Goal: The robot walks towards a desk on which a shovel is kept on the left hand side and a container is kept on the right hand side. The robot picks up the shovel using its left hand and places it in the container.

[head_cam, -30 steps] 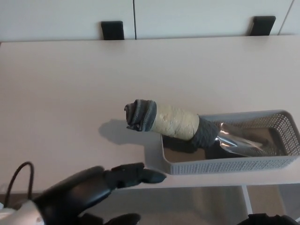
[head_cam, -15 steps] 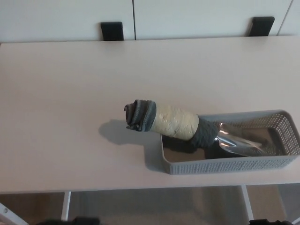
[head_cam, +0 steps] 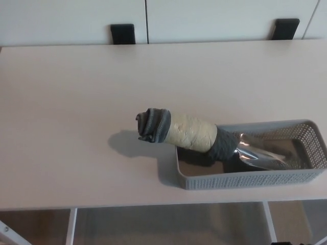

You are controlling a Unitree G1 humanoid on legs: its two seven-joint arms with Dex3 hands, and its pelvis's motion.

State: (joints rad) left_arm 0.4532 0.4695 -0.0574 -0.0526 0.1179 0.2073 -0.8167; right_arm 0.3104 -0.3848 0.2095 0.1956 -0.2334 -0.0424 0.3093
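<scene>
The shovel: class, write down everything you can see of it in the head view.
The shovel is a small hand trowel with a shiny metal blade and a thick handle wrapped in pale yellowish padding with dark grey fabric at both ends. It lies tilted: the blade rests inside the grey perforated container at the desk's right front, while the handle leans over the container's left rim, jutting up and left above the desk and casting a shadow. No hand touches it.

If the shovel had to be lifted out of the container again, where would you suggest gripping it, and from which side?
Grip the shovel by its thick padded handle, probably coming from the robot's left and above. The handle sticks out over the left rim of the container above the desk, raised and free, while the shiny blade lies inside between the mesh walls.
</scene>
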